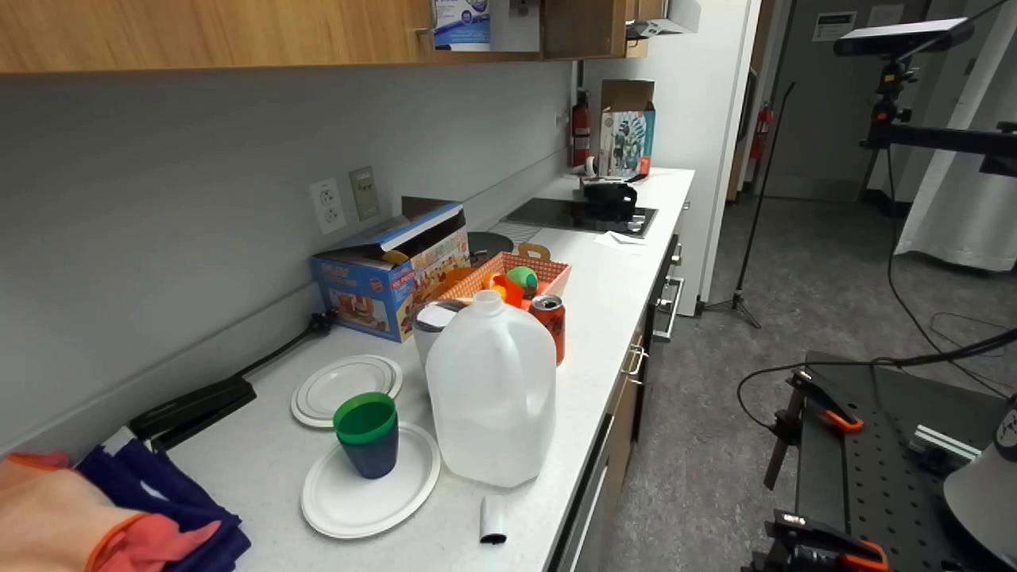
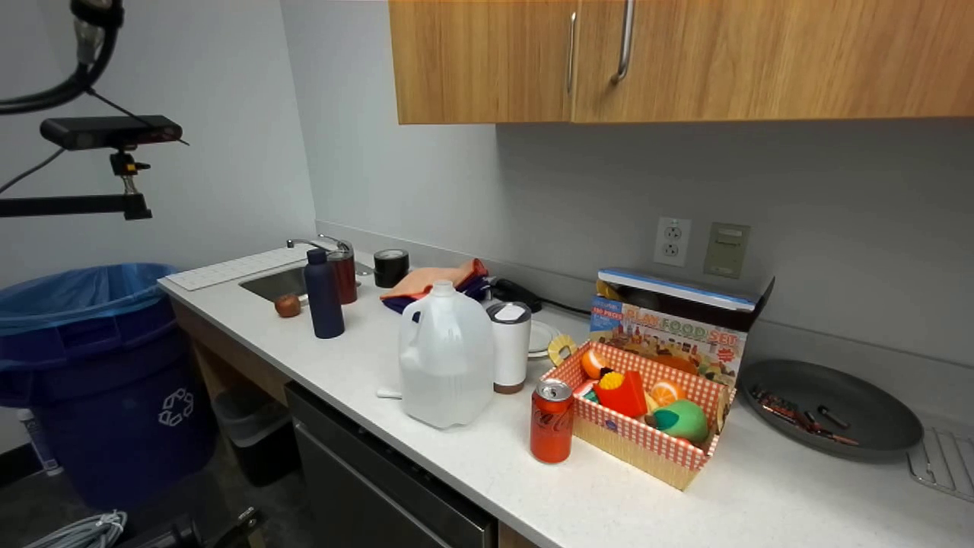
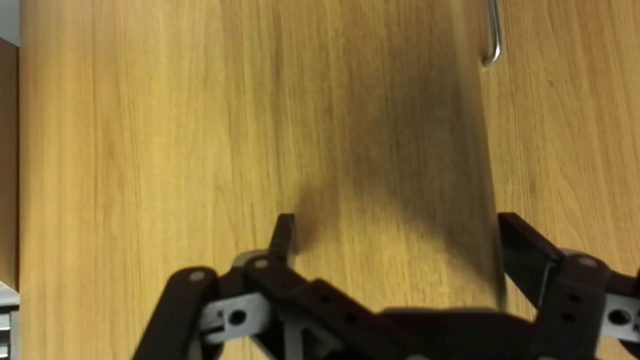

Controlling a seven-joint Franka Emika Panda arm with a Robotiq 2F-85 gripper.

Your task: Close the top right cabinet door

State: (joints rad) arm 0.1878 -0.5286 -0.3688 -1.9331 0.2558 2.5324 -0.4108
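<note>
An upper cabinet compartment (image 1: pixel 515 28) stands open in an exterior view, with a blue and white box inside. A dark wooden panel (image 1: pixel 584 30) stands out at its far side, apparently the open door. In an exterior view two wooden doors show; the right door (image 2: pixel 768 61) has a metal handle (image 2: pixel 625 42) near its left edge. In the wrist view a wooden panel (image 3: pixel 240 125) fills most of the picture, and a handle (image 3: pixel 494 37) shows at top right. My gripper (image 3: pixel 396 225) is open and empty, with its fingers close in front of the panel; contact is unclear.
A pale and black piece (image 1: pixel 663 25) is beside the panel's outer edge, too small to identify. Below the cabinets, the counter holds a plastic jug (image 1: pixel 493 397), a play-food box (image 1: pixel 389 274), a food basket (image 2: pixel 631 411) and a red can (image 2: pixel 552 422).
</note>
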